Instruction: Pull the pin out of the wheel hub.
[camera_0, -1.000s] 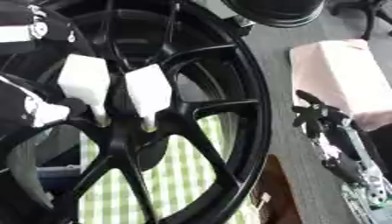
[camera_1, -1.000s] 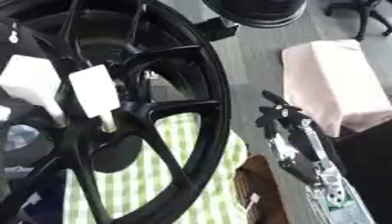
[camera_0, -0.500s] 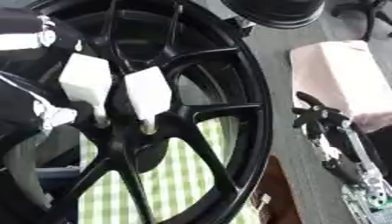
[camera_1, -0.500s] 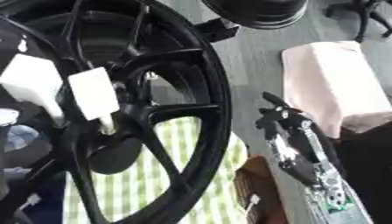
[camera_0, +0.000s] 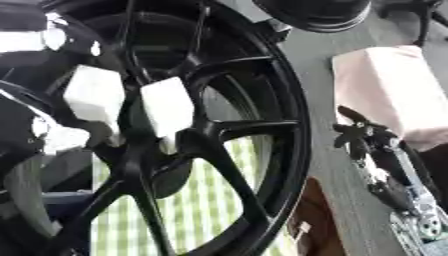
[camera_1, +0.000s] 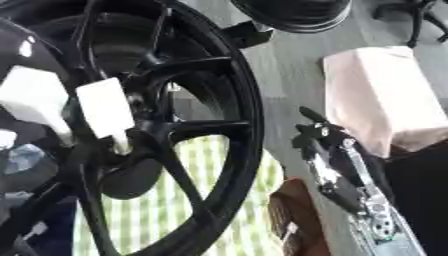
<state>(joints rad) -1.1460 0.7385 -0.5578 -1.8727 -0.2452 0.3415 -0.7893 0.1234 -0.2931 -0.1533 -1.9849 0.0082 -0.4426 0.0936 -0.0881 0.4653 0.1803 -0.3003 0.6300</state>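
Filling most of the left eye view, the black wheel (camera_0: 262, 150) stood over a green checked cloth (camera_0: 210, 210), and the left hand (camera_0: 131, 105) had its black fingers at a white block by the hub (camera_0: 166, 150); I could not tell if it gripped the pin, which stayed hidden. Looking from the right eye view, the right hand (camera_1: 328, 150) hung beside the rim with relaxed fingers, near a pink box (camera_1: 381, 95).
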